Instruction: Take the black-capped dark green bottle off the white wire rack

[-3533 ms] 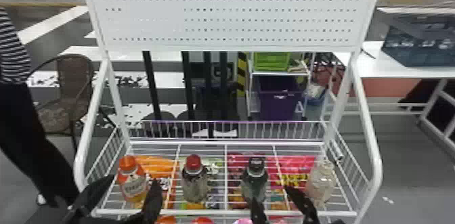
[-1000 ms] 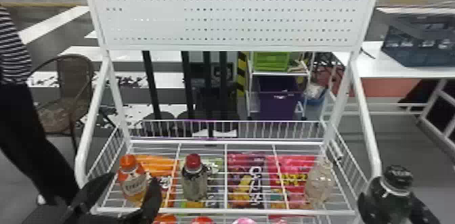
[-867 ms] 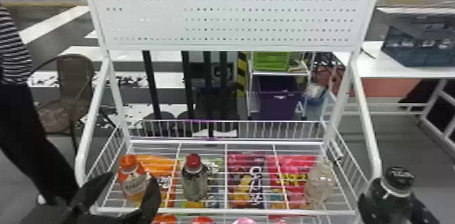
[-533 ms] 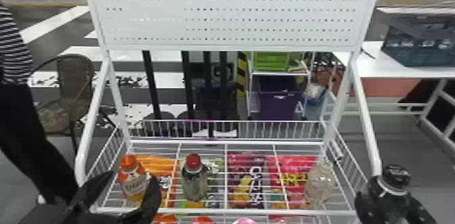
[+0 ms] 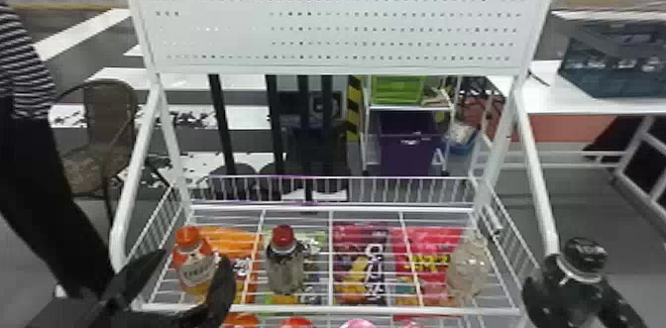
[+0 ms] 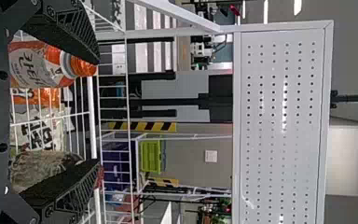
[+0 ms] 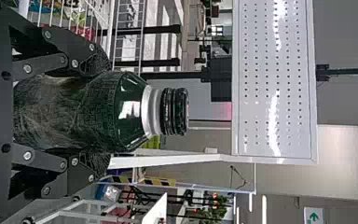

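Observation:
In the head view my right gripper point(image 5: 570, 302) is beyond the right front corner of the white wire rack point(image 5: 317, 309), shut on the black-capped dark green bottle point(image 5: 581, 272). The bottle hangs upright, outside the rack. In the right wrist view both fingers of the right gripper point(image 7: 103, 112) press against the sides of the dark green bottle point(image 7: 133, 112), its black cap free. My left gripper point(image 5: 178, 277) is parked at the rack's left front, open; in the left wrist view the left gripper point(image 6: 98, 114) has its fingers wide apart.
On the rack stand an orange-capped bottle point(image 5: 194, 265), a red-capped bottle point(image 5: 285, 262) and a clear bottle point(image 5: 468, 267). Bright snack bags point(image 5: 359, 267) show beneath the wires. A white perforated panel point(image 5: 337, 17) rises behind; side rails slope down to the front corners.
The dark green bottle, earlier in the rack, has come out to the right in my right gripper, which was open around there. Lately it has shifted only slightly. The left arm moved little.

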### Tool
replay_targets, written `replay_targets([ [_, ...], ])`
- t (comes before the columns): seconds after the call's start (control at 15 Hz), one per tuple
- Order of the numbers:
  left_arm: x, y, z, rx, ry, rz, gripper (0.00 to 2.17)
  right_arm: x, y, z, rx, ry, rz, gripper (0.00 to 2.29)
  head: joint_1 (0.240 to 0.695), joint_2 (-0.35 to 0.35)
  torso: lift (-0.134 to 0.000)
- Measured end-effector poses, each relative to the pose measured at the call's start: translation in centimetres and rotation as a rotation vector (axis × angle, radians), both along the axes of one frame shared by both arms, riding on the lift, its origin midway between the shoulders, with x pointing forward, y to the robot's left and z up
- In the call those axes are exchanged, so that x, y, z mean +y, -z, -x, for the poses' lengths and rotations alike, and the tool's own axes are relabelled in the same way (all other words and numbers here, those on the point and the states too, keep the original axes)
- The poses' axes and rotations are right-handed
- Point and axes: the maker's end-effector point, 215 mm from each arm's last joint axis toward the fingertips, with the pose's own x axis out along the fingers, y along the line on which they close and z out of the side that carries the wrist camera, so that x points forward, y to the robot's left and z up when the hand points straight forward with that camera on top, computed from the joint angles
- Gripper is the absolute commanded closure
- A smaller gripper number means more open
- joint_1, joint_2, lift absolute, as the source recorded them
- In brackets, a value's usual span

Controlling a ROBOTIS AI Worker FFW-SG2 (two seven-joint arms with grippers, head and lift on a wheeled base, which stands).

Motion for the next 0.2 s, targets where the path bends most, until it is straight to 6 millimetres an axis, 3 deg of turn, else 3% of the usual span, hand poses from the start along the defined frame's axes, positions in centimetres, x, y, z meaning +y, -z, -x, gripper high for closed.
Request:
replay_targets([
  [0.2, 0.10, 0.02, -0.01, 0.001, 0.001, -0.003, 0.14, 0.16, 0.03, 0.06, 0.002, -0.009, -0.007, 1.40, 0.499, 0.000, 0.000],
])
